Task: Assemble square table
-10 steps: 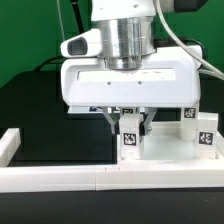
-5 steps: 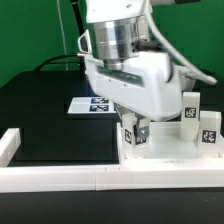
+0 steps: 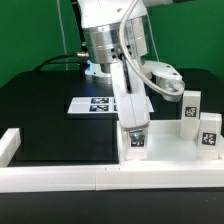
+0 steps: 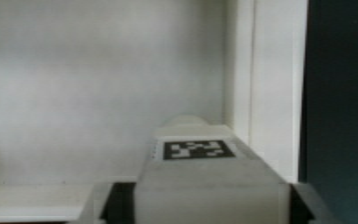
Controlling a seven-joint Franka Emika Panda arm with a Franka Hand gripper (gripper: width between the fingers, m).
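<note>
A tagged leg [image 3: 134, 138] stands upright on the square slab [image 3: 170, 150] by the front border rail [image 3: 100, 178], clamped between the gripper [image 3: 134, 128] fingers; two more legs [image 3: 199, 120] stand nearby. Step: screwing the leg into its corner socket; next, likely re-gripping and turning again.

Black table [image 3: 40, 115] is carrying the marker board [image 3: 95, 104], the white border rails [image 3: 60, 178] along its near edge, and the square tabletop slab [image 3: 170, 148].

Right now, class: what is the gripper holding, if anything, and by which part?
The gripper holds a tagged white leg by its upper end.
</note>
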